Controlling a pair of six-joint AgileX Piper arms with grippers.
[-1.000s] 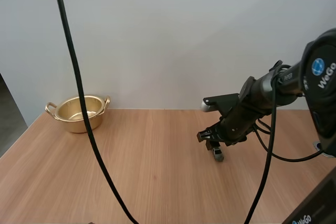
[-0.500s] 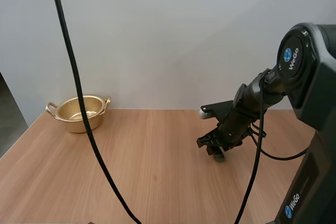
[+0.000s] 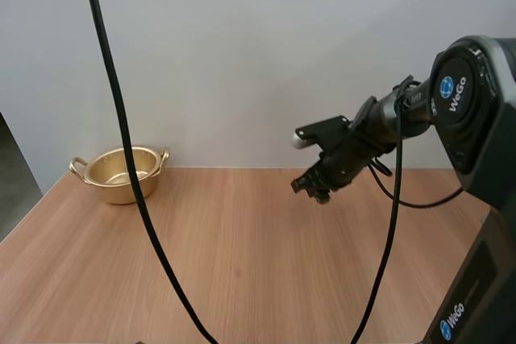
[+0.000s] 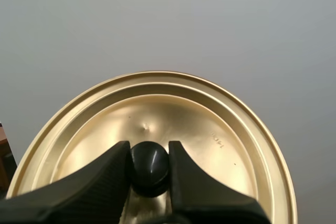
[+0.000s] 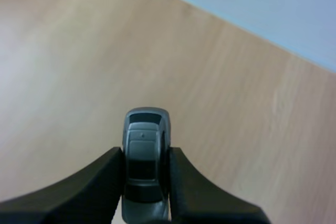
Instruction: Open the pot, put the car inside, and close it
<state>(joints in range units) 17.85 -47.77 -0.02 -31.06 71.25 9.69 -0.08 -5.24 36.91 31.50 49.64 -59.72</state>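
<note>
right wrist view: the right end effector (image 5: 146,157) was clamped on the small grey car (image 5: 143,169), its fingers pressed to the car's 2 sides, above the desk (image 5: 236,103). high view: the uncovered gold pot (image 3: 125,173) stood at the far left of the desk, well apart from the car. left wrist view: the left end effector (image 4: 149,151) gripped the lid (image 4: 210,145) by its black knob (image 4: 150,165). judgement: the car appeared light, rigid and smooth-sided, so liable to slip; a grip across its body suited it.

A wooden table (image 3: 266,279) meets a plain pale wall (image 3: 242,54)
</note>
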